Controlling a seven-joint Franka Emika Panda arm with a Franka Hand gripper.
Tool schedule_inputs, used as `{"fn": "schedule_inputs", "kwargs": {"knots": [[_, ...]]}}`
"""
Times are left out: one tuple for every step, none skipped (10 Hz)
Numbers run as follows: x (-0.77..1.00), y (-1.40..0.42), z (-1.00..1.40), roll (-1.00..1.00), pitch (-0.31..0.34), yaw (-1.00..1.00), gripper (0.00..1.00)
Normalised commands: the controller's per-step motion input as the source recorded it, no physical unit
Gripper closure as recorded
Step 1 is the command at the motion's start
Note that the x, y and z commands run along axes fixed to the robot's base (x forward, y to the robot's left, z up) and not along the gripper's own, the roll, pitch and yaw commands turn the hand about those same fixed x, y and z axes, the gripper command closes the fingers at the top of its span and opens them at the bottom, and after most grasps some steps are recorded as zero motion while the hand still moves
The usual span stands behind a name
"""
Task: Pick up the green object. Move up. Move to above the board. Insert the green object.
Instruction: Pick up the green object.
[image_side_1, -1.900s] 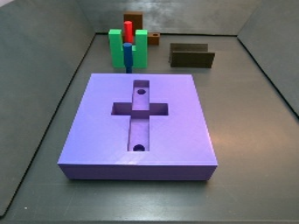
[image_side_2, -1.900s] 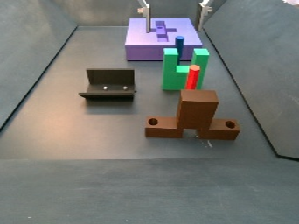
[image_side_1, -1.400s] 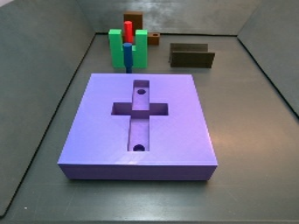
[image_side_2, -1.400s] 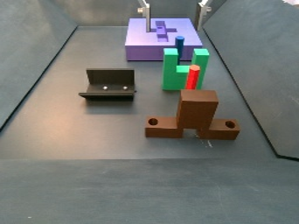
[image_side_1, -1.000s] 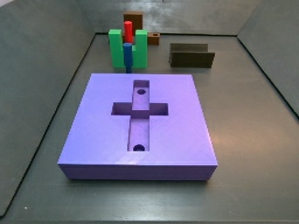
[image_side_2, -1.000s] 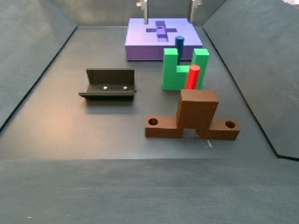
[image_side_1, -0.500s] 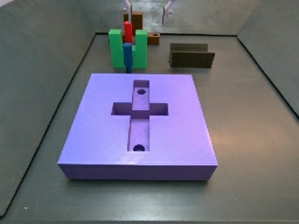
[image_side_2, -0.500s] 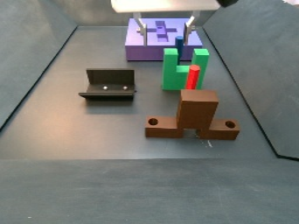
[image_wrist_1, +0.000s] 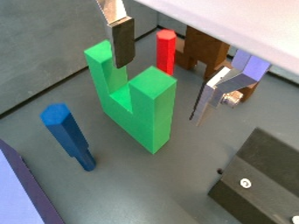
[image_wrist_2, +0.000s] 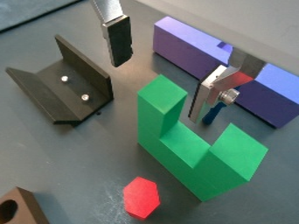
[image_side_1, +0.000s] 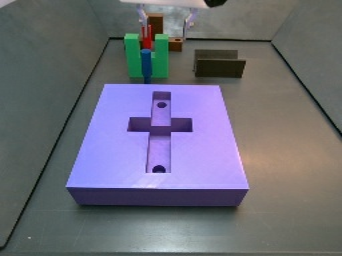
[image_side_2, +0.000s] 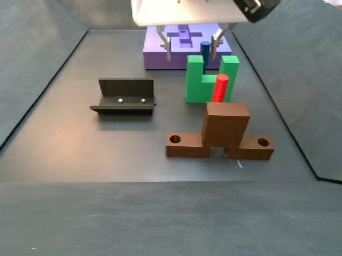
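The green object (image_wrist_1: 135, 103) is a bright green U-shaped block standing on the dark floor at the far end, and it shows in both side views (image_side_1: 135, 50) (image_side_2: 198, 80) and in a wrist view (image_wrist_2: 187, 140). My gripper (image_wrist_1: 163, 66) is open and empty above it, with one silver finger (image_wrist_1: 119, 39) on each side, apart from it; it also shows in the other views (image_wrist_2: 166, 66) (image_side_1: 163, 20) (image_side_2: 189, 42). The purple board (image_side_1: 201, 150) (image_side_2: 160, 52) with its cross-shaped recess lies beside the green object (image_wrist_2: 222, 66).
A blue peg (image_wrist_1: 68, 136) and a red peg (image_wrist_1: 167, 51) stand close against the green object. A brown bracket piece (image_side_2: 225, 130) stands just beyond it. The dark fixture (image_side_2: 124, 97) (image_wrist_2: 65, 79) stands to one side. Grey walls (image_side_1: 254, 15) ring the floor.
My gripper has come down and shows in both side views. It now hangs open over the green object. The pieces have not moved.
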Motion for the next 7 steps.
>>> {"fn": "schedule_inputs", "kwargs": {"knots": [[0.02, 0.00, -0.35, -0.04, 0.000, 0.00, 0.00], [0.00, 0.00, -0.45, -0.03, -0.007, 0.00, 0.00], [0.00, 0.00, -0.39, 0.00, 0.000, -0.01, 0.00], [0.00, 0.00, -0.13, 0.00, 0.009, -0.01, 0.00], [0.00, 0.00, 0.00, 0.00, 0.000, 0.00, 0.00], [0.00, 0.00, 0.00, 0.00, 0.000, 0.00, 1.00], [0.00, 0.00, 0.00, 0.00, 0.000, 0.00, 1.00]]}}
